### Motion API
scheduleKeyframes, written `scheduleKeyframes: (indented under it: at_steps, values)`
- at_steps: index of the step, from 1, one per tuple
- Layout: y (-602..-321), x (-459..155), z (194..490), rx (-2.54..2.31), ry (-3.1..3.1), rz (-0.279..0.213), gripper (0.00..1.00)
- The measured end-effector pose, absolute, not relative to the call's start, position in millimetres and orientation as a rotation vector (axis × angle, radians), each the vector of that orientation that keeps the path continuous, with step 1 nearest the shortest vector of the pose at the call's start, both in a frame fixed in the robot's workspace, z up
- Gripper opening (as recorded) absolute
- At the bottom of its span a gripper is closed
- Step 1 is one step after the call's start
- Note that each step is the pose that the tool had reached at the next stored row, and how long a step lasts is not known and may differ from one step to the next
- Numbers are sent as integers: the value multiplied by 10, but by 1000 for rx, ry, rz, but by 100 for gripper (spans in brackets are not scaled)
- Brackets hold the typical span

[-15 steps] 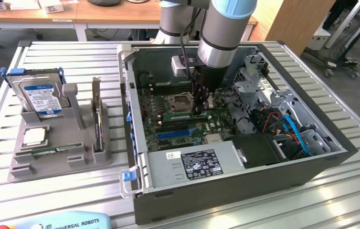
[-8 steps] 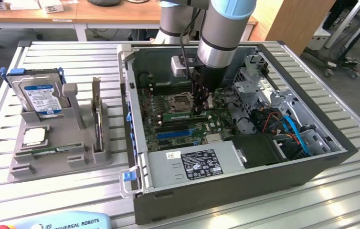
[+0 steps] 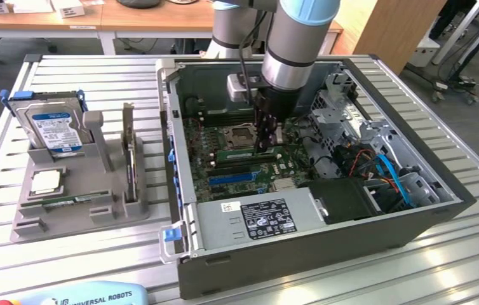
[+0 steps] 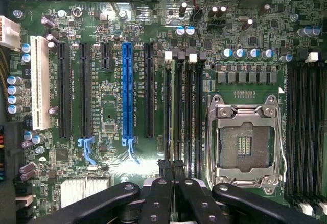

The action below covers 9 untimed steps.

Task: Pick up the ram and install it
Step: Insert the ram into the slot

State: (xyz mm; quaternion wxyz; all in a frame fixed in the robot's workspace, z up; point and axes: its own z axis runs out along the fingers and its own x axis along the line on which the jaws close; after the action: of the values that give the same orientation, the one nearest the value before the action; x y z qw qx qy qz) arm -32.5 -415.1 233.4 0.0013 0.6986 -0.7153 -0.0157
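My gripper [image 3: 266, 145] reaches down inside the open computer case [image 3: 307, 254], just beside the CPU socket [image 3: 239, 135]. Its dark fingertips [image 4: 164, 169] are shut over the near end of the memory slots [image 4: 184, 116] beside the socket [image 4: 245, 142]. A thin green strip, the ram [image 3: 236, 155], lies along those slots next to the gripper. In the wrist view it is edge-on and hard to tell from the slot. The fingers appear closed on it, at or just above the slot.
A grey holder [image 3: 79, 190] on the exterior view's left carries a silver hard drive [image 3: 53, 130], a square CPU chip [image 3: 46, 182] and an upright card [image 3: 128, 149]. Case walls, the drive cage [image 3: 341, 114] and blue cables [image 3: 392, 175] are clear of the gripper.
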Motion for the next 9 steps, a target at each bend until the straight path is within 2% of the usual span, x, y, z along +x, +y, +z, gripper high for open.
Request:
scheduleKeyframes:
  at_steps: [9]
  values:
    - [-4151, -334, 2319, 2194, -2246, -48, 12]
